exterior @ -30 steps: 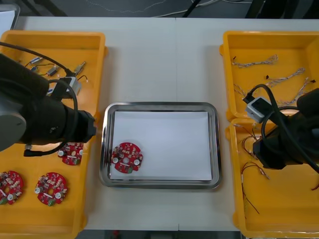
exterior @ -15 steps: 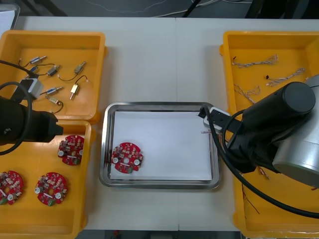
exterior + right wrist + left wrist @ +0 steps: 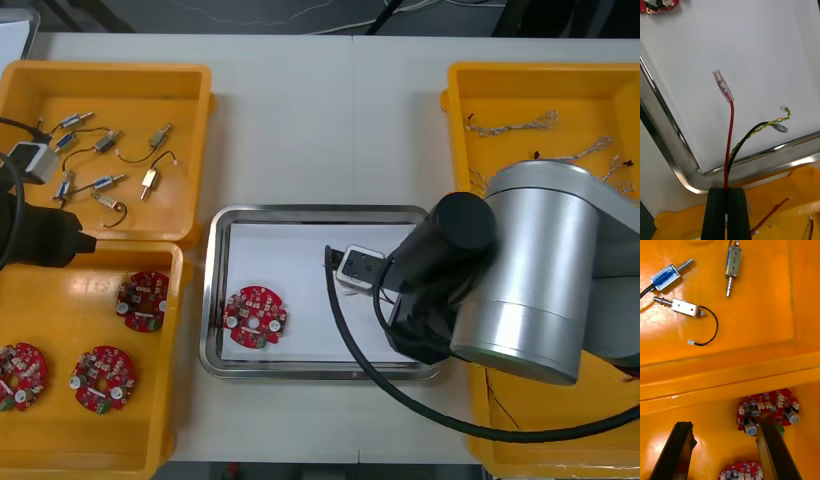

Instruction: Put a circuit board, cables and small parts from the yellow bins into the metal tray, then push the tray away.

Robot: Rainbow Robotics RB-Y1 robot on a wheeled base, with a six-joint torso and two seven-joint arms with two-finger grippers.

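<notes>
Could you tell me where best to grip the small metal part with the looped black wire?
The left gripper, open over the circuit boards, should probably take the small metal part by its boxy body from above, across its long sides: pin and wire occupy the ends.

We see the metal tray (image 3: pixel 212 300), shiny-rimmed and white inside, lying flat on the surface (image 3: pixel 320 120) between the yellow bins (image 3: pixel 460 100). One round red circuit board (image 3: pixel 255 316) lies flat at its near left. A red cable (image 3: pixel 730 127) with a clear end plug, a black one and a twisted yellow and green cable (image 3: pixel 763 125) reach out over the white lining by a tray corner, all pinched in the right claw (image 3: pixel 727 190). Small metal parts (image 3: pixel 105 182) lie scattered in the far left bin (image 3: pixel 190 80). Three more boards (image 3: pixel 141 300) lie in the near left bin (image 3: pixel 60 290).
</notes>
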